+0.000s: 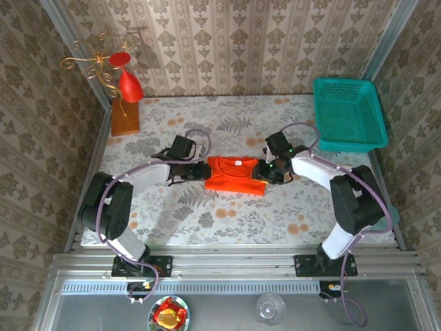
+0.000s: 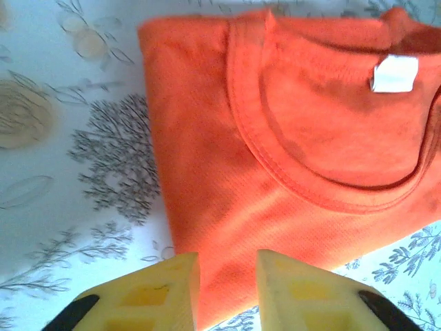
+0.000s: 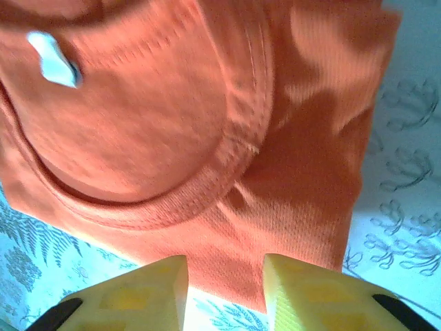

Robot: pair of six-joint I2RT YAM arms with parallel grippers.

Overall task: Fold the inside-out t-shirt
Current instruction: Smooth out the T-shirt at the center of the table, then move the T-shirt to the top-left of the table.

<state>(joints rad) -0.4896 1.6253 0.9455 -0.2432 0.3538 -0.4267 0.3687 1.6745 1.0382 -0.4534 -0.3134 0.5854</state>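
The inside-out t-shirt [image 1: 234, 175] lies folded into a small orange-red rectangle at the table's middle, collar and white tag [image 2: 394, 74] facing up. My left gripper [image 1: 200, 170] sits low at its left edge. In the left wrist view the yellow fingers [image 2: 155, 293] stand apart over the t-shirt [image 2: 289, 138], and the cloth lies flat below the gap of the gripper [image 2: 228, 293]. My right gripper [image 1: 264, 172] is at the right edge. Its jaws [image 3: 225, 293] are parted too, above the t-shirt's [image 3: 172, 103] border, with tablecloth showing between them.
A teal basket [image 1: 348, 114] stands at the back right. At the back left corner a red cone ornament [image 1: 130, 86] with gold wire rests on a wooden block [image 1: 125, 118]. The floral tablecloth [image 1: 227, 221] covers the table.
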